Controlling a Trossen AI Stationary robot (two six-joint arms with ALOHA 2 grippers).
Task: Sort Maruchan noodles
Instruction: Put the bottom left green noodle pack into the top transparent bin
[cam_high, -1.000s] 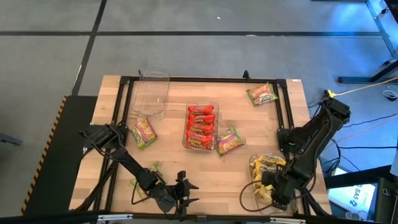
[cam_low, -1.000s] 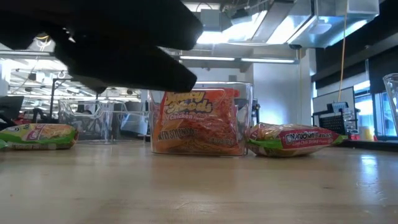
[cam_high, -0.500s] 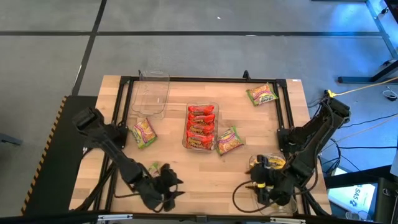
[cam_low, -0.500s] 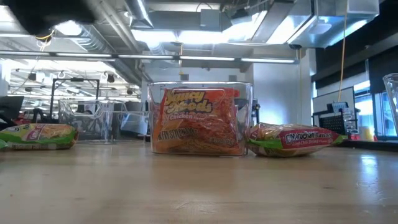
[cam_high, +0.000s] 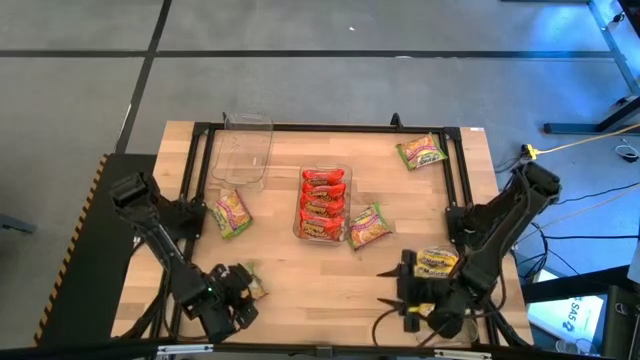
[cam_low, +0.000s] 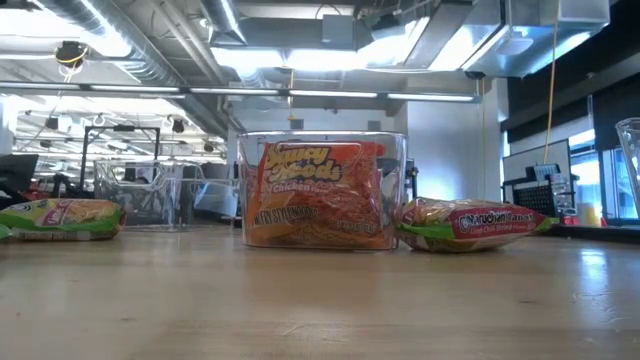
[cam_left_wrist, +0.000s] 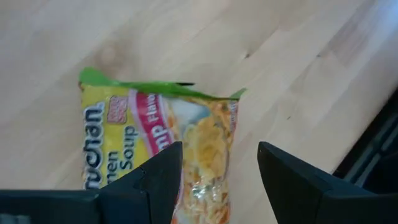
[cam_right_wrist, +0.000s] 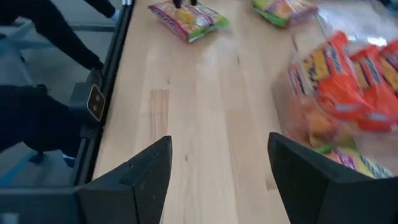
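A green-edged Maruchan packet lies flat on the wood near the table's near edge. My left gripper hangs open over its end, pointing steeply down, one finger over the packet, the other over bare wood; I see no touch. My right gripper stands open near the table's near right, pointing toward the left, beside the clear tray of yellow packets. Red packets stand in a clear tray at mid-table. Other green packets lie loose.
An empty clear tray stands at the far left. A black frame runs around the tabletop. The low view shows the red packets' tray between two green packets. Bare wood lies between the two grippers.
My left gripper has gone toward the table's left edge along the near side and rolled; it now hangs over the near green packet. My right gripper has come up out of the yellow packets' tray, swung toward the left and turned. No packet has moved.
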